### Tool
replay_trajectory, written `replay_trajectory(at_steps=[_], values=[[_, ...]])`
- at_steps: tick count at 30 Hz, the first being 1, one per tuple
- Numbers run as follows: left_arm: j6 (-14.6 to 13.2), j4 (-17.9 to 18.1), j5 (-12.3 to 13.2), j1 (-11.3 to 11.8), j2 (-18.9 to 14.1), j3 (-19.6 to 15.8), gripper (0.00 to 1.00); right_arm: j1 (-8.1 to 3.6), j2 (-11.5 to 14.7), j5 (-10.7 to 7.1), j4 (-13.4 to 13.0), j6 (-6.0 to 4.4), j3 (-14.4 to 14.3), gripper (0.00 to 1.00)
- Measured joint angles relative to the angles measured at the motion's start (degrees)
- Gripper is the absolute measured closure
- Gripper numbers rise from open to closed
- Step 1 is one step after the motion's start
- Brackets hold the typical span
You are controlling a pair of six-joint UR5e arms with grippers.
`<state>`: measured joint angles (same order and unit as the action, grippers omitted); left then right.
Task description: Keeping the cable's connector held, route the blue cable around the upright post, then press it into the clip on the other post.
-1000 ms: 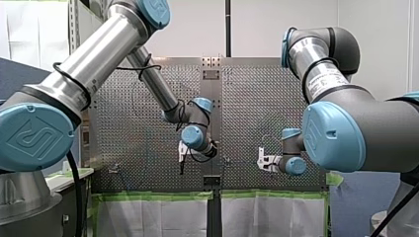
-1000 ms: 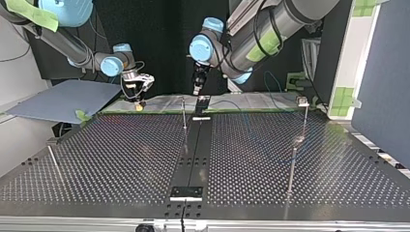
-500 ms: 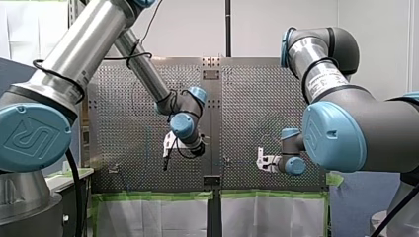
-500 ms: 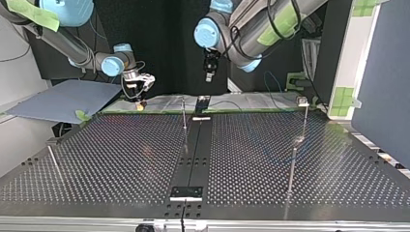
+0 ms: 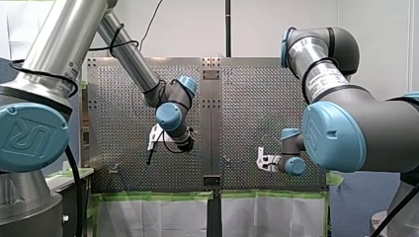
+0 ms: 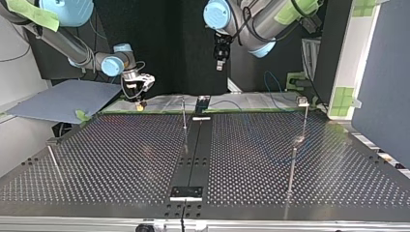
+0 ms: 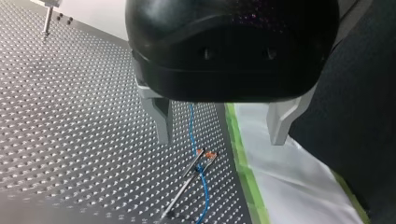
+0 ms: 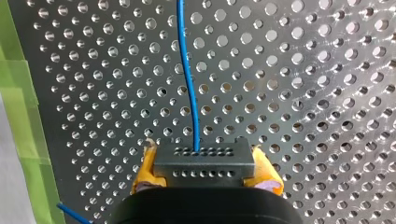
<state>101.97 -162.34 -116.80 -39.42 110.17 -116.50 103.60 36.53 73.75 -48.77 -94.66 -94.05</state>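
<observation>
In the right wrist view my right gripper point(image 8: 204, 170) is shut on the black connector point(image 8: 204, 158), gripped between its yellow pads point(image 8: 145, 170). The blue cable point(image 8: 189, 84) leaves the connector and runs ahead over the perforated plate. My left gripper point(image 7: 219, 135) hangs open and empty, high above the table. Far below it stands a thin post with an orange-tipped clip point(image 7: 205, 154), and the blue cable point(image 7: 192, 123) passes beside that clip. From the front, my left gripper point(image 5: 152, 143) is left of centre and my right gripper point(image 5: 262, 160) is low at the right.
In the top view a thin upright post point(image 6: 183, 113) stands at the table's middle rear. A clip post point(image 6: 304, 113) and another post point(image 6: 292, 164) stand at the right, and one more post point(image 6: 53, 162) at the left. Green tape point(image 7: 240, 158) edges the plate.
My left arm has lifted its open gripper away from the middle post, going up and toward the front view's left. My right arm and the connector have stayed put.
</observation>
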Motion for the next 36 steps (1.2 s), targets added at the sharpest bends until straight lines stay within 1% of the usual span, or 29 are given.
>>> replay_trajectory(at_steps=[4, 8, 14, 21, 24, 27, 29, 31, 34, 36], values=[[1.31, 1.63, -0.65, -0.20, -2.22, -2.22, 0.02, -0.02, -0.01, 0.00, -0.01, -0.07, 0.01, 1.00], [2.32, 2.20, -0.64, -0.22, -4.43, -3.74, 0.02, 0.00, -0.01, 0.00, 0.04, -0.10, -0.01, 1.00], [2.82, 2.92, -0.66, -0.24, -8.07, -4.22, 0.02, 0.01, -0.04, -0.03, 0.14, -0.10, -0.02, 1.00], [2.63, 3.25, -0.97, -0.23, -12.09, -4.27, 0.02, 0.08, -0.05, -0.01, 0.21, -0.10, 0.00, 1.00], [2.11, 2.14, -1.95, -0.29, -13.85, -4.41, 0.02, 0.08, -0.05, 0.00, 0.24, -0.08, 0.00, 1.00], [1.02, 1.42, -3.55, -0.60, -15.71, -4.95, 0.02, 0.09, -0.06, 0.03, 0.24, -0.08, 0.01, 1.00], [0.37, 1.87, -4.78, -0.84, -17.03, -5.84, 0.02, 0.11, -0.06, 0.05, 0.18, -0.09, 0.01, 1.00], [0.39, 2.82, -5.58, -0.99, -18.32, -6.85, 0.02, 0.13, -0.06, 0.06, 0.09, -0.09, 0.02, 1.00], [0.84, 4.13, -5.94, -1.14, -19.83, -7.73, 0.02, 0.25, -0.08, 0.03, 0.02, -0.05, 0.02, 1.00], [0.99, 4.53, -5.99, -1.17, -20.25, -7.94, 0.02, 0.30, -0.08, 0.01, 0.00, -0.04, 0.03, 1.00]])
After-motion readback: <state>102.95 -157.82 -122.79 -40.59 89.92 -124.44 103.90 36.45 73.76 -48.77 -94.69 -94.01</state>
